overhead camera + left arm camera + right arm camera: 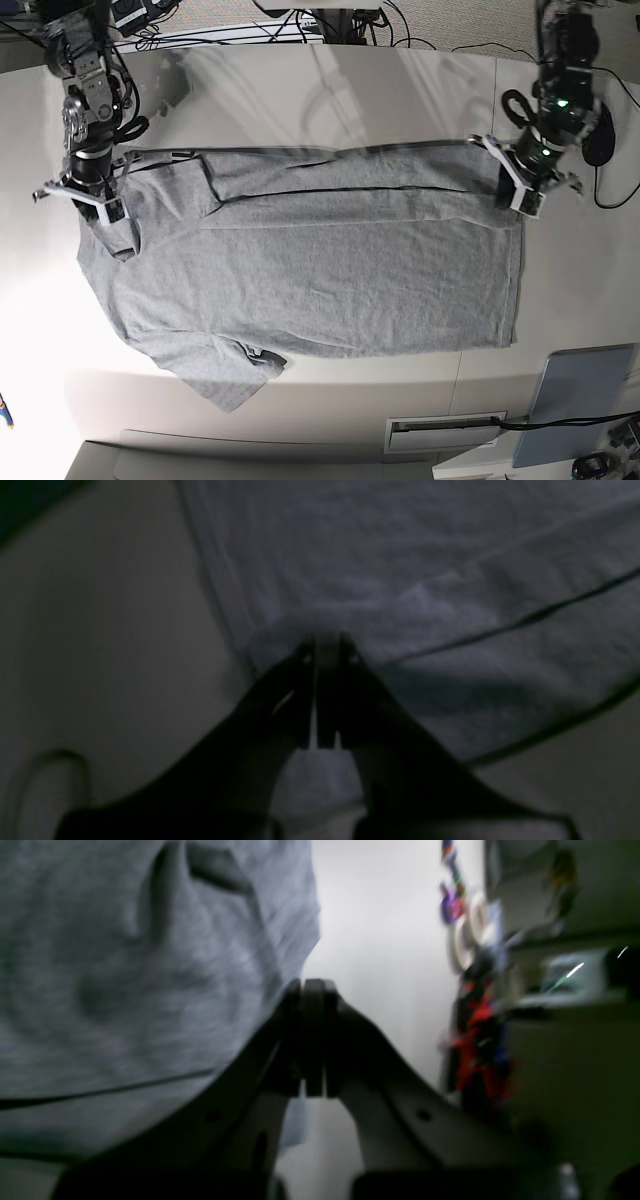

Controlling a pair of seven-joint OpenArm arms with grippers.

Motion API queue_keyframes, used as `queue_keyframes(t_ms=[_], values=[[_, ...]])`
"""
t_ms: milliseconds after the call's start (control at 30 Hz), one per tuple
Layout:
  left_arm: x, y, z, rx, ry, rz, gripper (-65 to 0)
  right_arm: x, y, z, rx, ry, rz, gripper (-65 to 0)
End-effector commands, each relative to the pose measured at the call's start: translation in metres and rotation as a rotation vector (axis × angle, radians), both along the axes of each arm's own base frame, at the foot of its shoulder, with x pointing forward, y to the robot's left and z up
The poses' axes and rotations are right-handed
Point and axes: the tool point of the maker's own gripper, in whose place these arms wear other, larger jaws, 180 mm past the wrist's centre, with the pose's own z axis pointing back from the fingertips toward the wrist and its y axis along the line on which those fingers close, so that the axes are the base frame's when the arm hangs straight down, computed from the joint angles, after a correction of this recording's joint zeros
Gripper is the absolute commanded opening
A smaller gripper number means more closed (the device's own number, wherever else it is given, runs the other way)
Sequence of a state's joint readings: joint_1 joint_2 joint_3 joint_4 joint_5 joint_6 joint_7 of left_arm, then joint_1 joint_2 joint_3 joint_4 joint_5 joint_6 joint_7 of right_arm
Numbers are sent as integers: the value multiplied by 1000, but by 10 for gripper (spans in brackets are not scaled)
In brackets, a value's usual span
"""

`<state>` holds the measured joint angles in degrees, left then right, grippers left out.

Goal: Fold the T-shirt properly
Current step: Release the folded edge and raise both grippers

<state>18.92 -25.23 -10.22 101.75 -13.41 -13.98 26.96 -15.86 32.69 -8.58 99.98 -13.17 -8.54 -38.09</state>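
Observation:
The heather-grey T-shirt (320,280) lies spread on the white table (300,90), plain side up. Its far edge is folded over into a long strip toward the middle. One sleeve sticks out at the near left. My left gripper (522,195) is at the shirt's far right corner, jaws shut on the fabric edge; it shows in the left wrist view (327,642) with cloth (400,555) all around its tip. My right gripper (98,205) is at the far left corner by the other sleeve, jaws shut (312,987) on the cloth (125,965). No lettering shows.
A grey flat pad (585,390) lies at the near right corner. A white slotted box (445,432) sits at the near edge. Cables (330,20) run along the back. A black object (605,135) lies right of the left arm. Blurred colourful clutter (475,1040) stands beyond the table.

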Motion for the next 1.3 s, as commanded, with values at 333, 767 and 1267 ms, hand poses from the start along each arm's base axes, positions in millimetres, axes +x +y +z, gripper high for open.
queue_keyframes(t_ms=[333, 767, 1267], values=[[-27, -10, -55, -160, 163, 38, -650, -29, -18, -60, 148, 197, -80, -650], [-137, 4, -80, -25, 335, -12, -650, -109, -25, -65, 75, 300, -52, -650], [-156, -12, -58, -33, 326, -115, -650, -86, -10, -8, 173, 113, 4, -650]])
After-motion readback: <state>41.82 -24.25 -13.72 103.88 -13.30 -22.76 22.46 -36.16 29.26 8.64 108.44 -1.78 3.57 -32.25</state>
